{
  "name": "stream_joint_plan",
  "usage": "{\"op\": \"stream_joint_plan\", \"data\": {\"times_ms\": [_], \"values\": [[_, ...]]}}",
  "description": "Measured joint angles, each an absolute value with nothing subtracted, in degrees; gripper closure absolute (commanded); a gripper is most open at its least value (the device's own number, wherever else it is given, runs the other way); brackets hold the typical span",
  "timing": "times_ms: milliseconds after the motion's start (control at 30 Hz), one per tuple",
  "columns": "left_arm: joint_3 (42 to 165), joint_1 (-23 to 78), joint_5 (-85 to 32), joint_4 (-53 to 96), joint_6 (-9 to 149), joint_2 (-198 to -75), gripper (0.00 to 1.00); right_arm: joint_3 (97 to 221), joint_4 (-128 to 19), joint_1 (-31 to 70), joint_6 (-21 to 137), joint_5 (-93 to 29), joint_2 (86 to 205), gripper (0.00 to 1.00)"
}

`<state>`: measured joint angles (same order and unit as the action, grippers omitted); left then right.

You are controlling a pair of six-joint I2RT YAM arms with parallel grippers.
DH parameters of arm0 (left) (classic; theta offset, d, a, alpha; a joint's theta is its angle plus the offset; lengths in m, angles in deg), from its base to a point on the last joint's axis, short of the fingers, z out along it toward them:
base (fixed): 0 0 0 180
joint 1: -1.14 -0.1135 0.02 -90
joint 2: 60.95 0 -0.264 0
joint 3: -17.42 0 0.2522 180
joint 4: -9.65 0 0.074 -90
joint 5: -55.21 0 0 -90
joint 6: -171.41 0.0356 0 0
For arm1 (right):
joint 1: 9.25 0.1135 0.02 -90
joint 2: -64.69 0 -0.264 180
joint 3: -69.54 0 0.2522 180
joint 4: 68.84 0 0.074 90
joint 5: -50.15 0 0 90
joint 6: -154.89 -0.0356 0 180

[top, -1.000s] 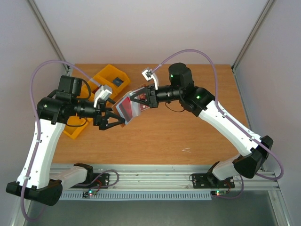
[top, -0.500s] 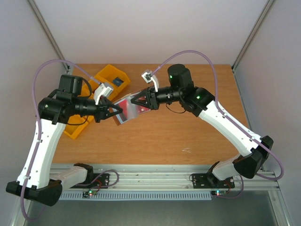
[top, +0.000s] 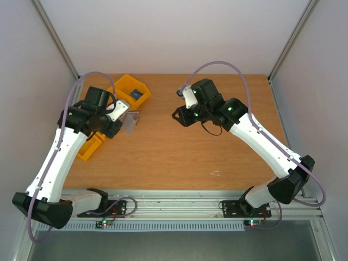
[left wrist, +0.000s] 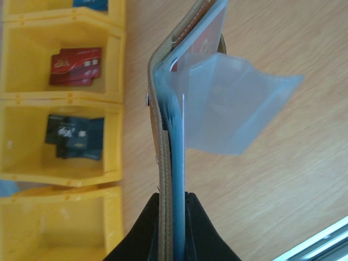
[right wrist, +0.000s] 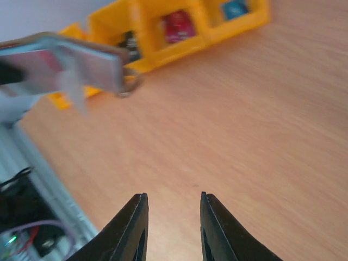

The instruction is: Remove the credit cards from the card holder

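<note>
Brown outside and grey-blue within, the wallet (left wrist: 166,125) was pinched edge-on in the left gripper (left wrist: 174,202). Its black fingers (left wrist: 142,234) were pressed against the wallet's two faces at the near end. The wallet was folded almost flat. A clear plastic sleeve (left wrist: 239,109) stuck out from its open side and hung loose above the table (left wrist: 293,185). A red card (left wrist: 205,38) showed at the wallet's far end, partly behind frosted plastic.

Seen from above, the wallet was held over the table's left rear part, just beside the yellow bins (left wrist: 117,70) and not touching them. One compartment of the bins held red cards (left wrist: 76,65), lying flat and overlapping. The next one held dark cards (left wrist: 73,136). A scrap of blue showed in a third compartment at the frame's edge, cropped too much to say what it was.

The right gripper (right wrist: 173,217) hung over the middle of the table, well apart from the wallet and pointing towards it. Its fingers (right wrist: 133,231) were spread and held nothing, with bare wood showing between them. In that wrist's view the wallet appeared blurred at the upper left, in front of the bins. A small tab (right wrist: 129,86) hung at its lower corner, too soft to make out further.
</note>
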<state>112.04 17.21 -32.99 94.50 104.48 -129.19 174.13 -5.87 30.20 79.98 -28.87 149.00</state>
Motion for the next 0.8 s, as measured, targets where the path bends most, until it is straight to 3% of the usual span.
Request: {"op": "stream_joint_plan", "data": {"times_ms": [167, 367, 633, 800], "values": [[114.0, 17.8, -31.2, 96.8, 105.2, -130.3, 1.0, 173.7, -13.9, 36.1, 80.5, -15.4, 148.9, 0.72], [118.4, 16.2, -14.0, 98.7, 101.2, -130.8, 1.0, 170.6, -30.5, 38.1, 73.1, -1.5, 149.6, 0.76], [121.6, 13.0, 5.7, 99.4, 96.8, -131.1, 1.0, 171.3, -28.5, 38.0, 71.6, -5.7, 151.6, 0.82], [121.9, 12.0, 15.6, 99.7, 97.0, -130.9, 1.0, 172.1, -23.1, 36.3, 74.2, -7.9, 151.4, 0.74]]}}
